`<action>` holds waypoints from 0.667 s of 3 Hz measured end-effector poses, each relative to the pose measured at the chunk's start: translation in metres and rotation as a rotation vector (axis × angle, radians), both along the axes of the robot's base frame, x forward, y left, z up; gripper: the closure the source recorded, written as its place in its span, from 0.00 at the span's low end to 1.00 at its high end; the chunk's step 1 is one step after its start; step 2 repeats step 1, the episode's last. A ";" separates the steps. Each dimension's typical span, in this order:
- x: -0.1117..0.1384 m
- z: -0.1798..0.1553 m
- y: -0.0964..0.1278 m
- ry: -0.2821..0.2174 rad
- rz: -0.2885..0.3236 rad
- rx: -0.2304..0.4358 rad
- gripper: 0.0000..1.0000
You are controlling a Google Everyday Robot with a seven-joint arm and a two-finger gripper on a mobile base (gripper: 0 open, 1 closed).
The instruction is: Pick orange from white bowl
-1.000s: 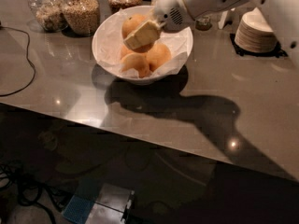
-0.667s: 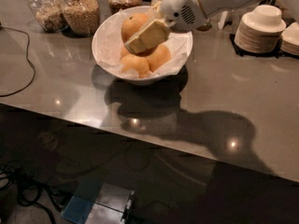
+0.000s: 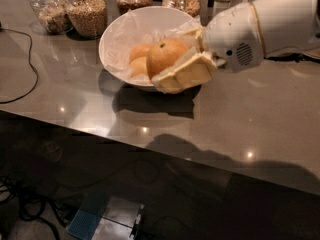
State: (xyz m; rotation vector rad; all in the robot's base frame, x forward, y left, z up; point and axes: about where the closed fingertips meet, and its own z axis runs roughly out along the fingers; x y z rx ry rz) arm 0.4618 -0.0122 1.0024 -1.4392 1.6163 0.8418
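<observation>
- I've got the gripper (image 3: 172, 60) at the front right edge of the white bowl (image 3: 111, 59), reaching in from the right side of the view.
- Its two fingers (image 3: 186, 74) are clamped on the orange (image 3: 165, 54), one flat pad under and in front of it, the other behind it towards the top. So it's a firm pinch with the fruit in between.
- The orange is round and deep orange, and I can see the little dark stem spot facing up. It sits higher than the other fruit, right over the bowl's near rim. I honestly can't tell if it's touching anything below it.
- Two paler oranges (image 3: 138, 59) are in the bowl just left of the held one, lying on the crinkled white paper (image 3: 130, 26) lining.
- The white arm (image 3: 270, 21) runs off to the upper right.
- The bowl sits on a grey counter (image 3: 250, 124), which is a bit shiny, with a dark shadow under the bowl and gripper.
- There's a row of glass jars (image 3: 87, 9) along the back, behind the bowl.
- A black cable (image 3: 33, 69) loops over the counter on the far left, well away from the bowl.
</observation>
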 end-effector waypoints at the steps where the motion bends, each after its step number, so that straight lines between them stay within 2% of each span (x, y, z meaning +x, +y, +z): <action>1: -0.001 0.000 -0.003 0.000 -0.005 0.000 1.00; 2: -0.001 0.000 -0.003 0.000 -0.005 0.000 1.00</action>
